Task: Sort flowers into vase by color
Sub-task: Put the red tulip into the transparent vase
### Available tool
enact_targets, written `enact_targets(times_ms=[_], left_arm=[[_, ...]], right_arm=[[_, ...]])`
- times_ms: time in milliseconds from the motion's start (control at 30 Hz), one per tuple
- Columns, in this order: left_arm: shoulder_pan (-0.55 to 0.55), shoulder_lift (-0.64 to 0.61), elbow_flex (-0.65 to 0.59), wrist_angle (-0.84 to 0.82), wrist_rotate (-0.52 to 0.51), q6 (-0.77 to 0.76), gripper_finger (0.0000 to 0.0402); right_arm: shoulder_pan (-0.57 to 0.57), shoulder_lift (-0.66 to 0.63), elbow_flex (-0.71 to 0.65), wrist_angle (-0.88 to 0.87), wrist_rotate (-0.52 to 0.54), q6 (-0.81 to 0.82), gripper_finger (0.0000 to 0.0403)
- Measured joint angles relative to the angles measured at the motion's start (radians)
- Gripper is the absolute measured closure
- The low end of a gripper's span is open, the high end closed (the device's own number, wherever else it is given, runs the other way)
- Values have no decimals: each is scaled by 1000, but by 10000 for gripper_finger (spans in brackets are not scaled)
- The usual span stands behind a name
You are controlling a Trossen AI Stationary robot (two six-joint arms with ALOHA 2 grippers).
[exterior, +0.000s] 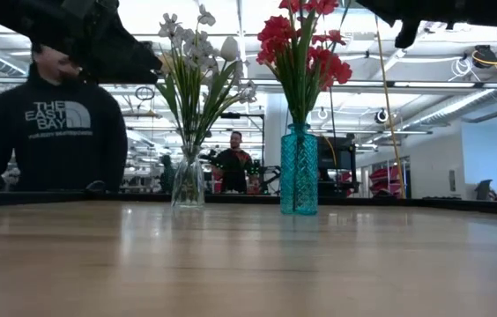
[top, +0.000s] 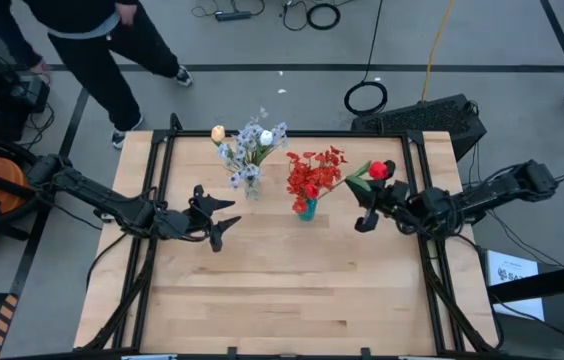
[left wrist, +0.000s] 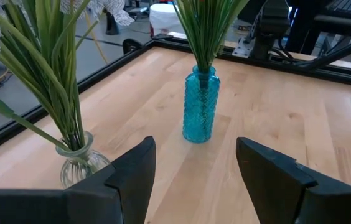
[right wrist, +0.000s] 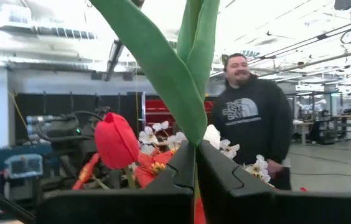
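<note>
Pale wooden boards make up the table (top: 282, 290), framed by a black rail, with a grey workshop floor and cables around it. Near the far middle of the table stand 2 vases, just beside each other but apart. The clear glass vase (exterior: 188, 180) holds the pale lavender-white sprays (top: 252, 140) together with a cream-peach tulip bud (top: 218, 132), all on long green stems. The blue glass vase (exterior: 299, 169) holds the red blossom clusters (top: 314, 172). In the high view the right gripper (top: 370, 205) hangs above the table to the right of the blue vase, its fingers pressed together on the green stem of a red bud (top: 379, 169); the right wrist view shows the stem and a broad leaf rising from between the closed fingers, with the bud's red head (right wrist: 116, 140) out of view above. The bud is off the table and apart from both vases. The left gripper (top: 219, 217) hovers over the table on the near side of the clear vase, fingers (left wrist: 132, 180) spread wide with nothing between them; its wrist view looks past them at both vases. Beyond the table's far left corner stands a person (top: 102, 45) in dark clothing, seen in the low view behind the rail in a dark hooded top (exterior: 59, 132).
</note>
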Motion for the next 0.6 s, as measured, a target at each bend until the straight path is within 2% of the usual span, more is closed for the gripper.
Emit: enact_targets(times_ms=[600], left_arm=[[0,0,0,0,2,0,174]], right_arm=[[-62,111,23,0,-14,33,403]])
